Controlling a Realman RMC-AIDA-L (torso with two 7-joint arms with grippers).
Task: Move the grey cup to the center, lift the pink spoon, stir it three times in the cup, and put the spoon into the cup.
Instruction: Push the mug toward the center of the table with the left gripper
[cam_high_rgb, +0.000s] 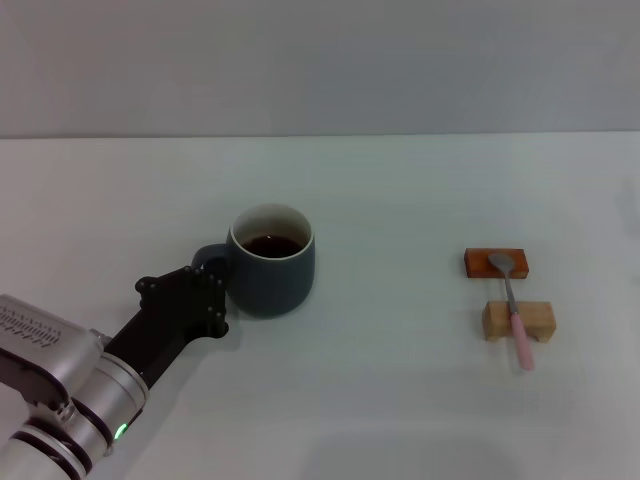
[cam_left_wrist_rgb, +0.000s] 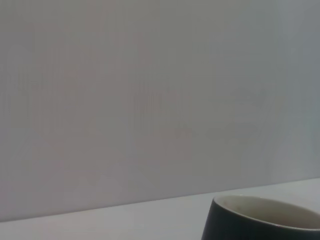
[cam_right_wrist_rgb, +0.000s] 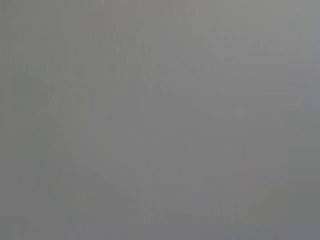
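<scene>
The grey cup (cam_high_rgb: 272, 278) stands upright left of the table's middle, with dark liquid inside and its loop handle turned toward my left arm. My left gripper (cam_high_rgb: 212, 292) is right at that handle, touching or almost touching the cup's side. The left wrist view shows only the cup's rim (cam_left_wrist_rgb: 262, 217) close by. The pink spoon (cam_high_rgb: 514, 312) lies far to the right across two blocks, silver bowl on the far one, pink handle pointing toward me. My right gripper is out of view, and its wrist view shows only plain grey.
A reddish-brown block (cam_high_rgb: 478, 263) and a pale wooden block (cam_high_rgb: 541, 319) carry the spoon. The white table (cam_high_rgb: 400, 400) runs back to a grey wall.
</scene>
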